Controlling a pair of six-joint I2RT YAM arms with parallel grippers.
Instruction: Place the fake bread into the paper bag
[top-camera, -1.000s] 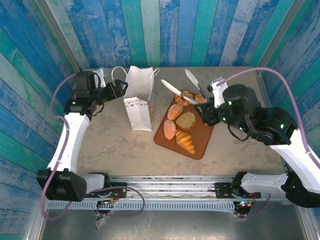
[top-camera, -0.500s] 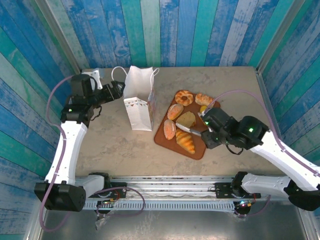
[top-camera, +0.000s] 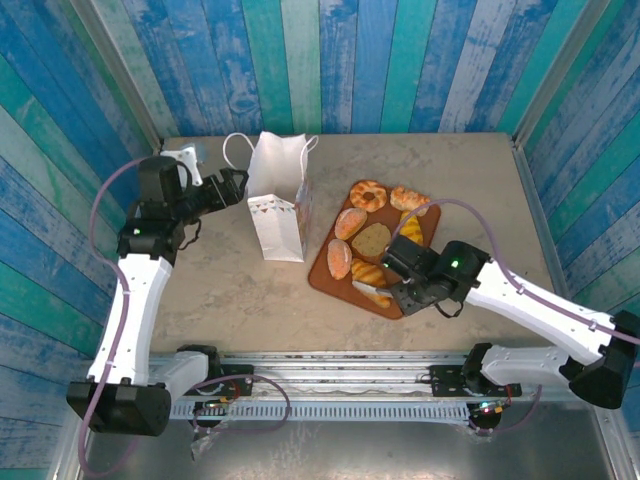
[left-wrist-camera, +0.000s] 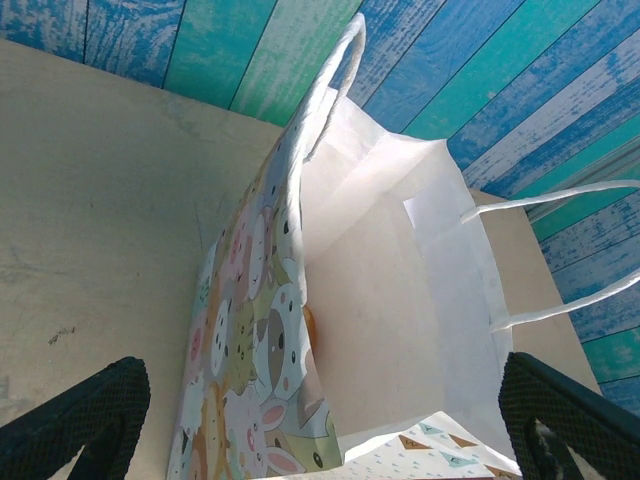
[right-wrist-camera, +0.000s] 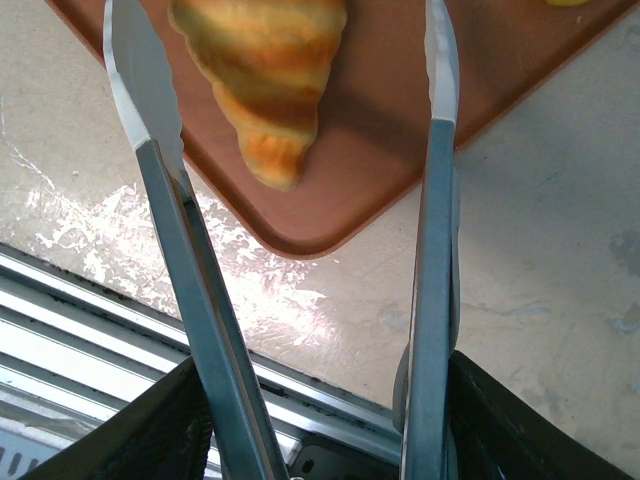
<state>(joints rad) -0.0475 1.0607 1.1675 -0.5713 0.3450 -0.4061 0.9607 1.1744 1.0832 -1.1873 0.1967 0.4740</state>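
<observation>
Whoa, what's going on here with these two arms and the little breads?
The right arm's fingers grip a pair of metal tongs, whose open blades straddle a toy croissant on the brown tray. The left arm's fingers are spread wide beside the open white paper bag. The other pastries lie on the tray.

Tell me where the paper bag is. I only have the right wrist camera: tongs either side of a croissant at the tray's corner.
Observer: The paper bag stands upright, close beside the tray on its left.
Operator: Is its mouth open?
Observer: Yes. The left wrist view looks down into it, and the inside that shows is white paper, with a bit of something orange-brown past the printed side.
Operator: Anything holding it?
Observer: Nothing grips it. The left pincer is open at its left side.
</observation>
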